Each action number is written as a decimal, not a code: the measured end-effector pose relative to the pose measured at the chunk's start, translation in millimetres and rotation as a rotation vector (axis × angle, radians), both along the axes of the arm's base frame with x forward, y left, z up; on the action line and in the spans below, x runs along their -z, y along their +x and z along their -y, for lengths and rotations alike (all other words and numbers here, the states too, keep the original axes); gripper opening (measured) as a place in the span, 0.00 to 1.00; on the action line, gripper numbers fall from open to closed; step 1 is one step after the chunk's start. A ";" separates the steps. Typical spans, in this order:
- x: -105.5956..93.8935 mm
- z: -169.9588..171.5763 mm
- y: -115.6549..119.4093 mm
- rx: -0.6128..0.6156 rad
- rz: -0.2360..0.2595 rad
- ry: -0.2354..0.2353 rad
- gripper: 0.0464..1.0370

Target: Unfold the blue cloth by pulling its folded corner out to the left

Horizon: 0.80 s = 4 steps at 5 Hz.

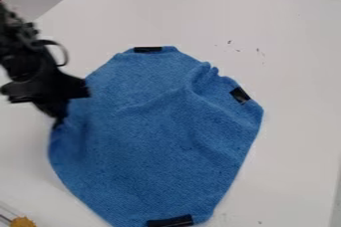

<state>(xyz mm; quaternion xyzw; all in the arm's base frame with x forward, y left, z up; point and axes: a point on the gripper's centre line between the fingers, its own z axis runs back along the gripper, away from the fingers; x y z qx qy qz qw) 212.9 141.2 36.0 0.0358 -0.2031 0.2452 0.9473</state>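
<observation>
Blue, soft-looking woven cloth (160, 126) lies across the middle and lower part of the white table (293, 56), an uneven, many-sided shape with its lower end reaching the bottom of the view. Most of it is opened out: the broad centre and lower part lie fairly flat, and I would judge the spreading largely done. What is left uneven is on its upper right, where a raised wrinkle runs inward from a small bunched pucker at the edge, and on its left, where the border gathers beside the gripper (59, 120). The outline is rounded and skewed rather than square, so corners may still be tucked in, though I cannot tell how many.

Three short black strips, perhaps tape, mark the cloth: the top strip (148, 49), the right-hand strip (240, 95) and the bottom strip (170, 221), all close to its edges.

At the cloth's left border, the gripper is down against the fabric; I cannot tell whether it has a fold pinched or merely touches it. The black robot arm (40, 74) comes in from the upper left, with a thin dark loop (65, 53) beside it.

Further out, small dark specks (230, 42) dot the table above the cloth, and a yellow-orange object (23, 222) sits at the lower left corner.
</observation>
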 end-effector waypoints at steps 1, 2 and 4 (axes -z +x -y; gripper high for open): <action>-1.7 -29.1 -9.3 0.030 -0.022 0.018 0.02; 7.1 -42.5 -18.3 0.052 -0.039 0.020 0.05; 24.8 -53.4 -20.7 0.097 -0.048 0.025 0.49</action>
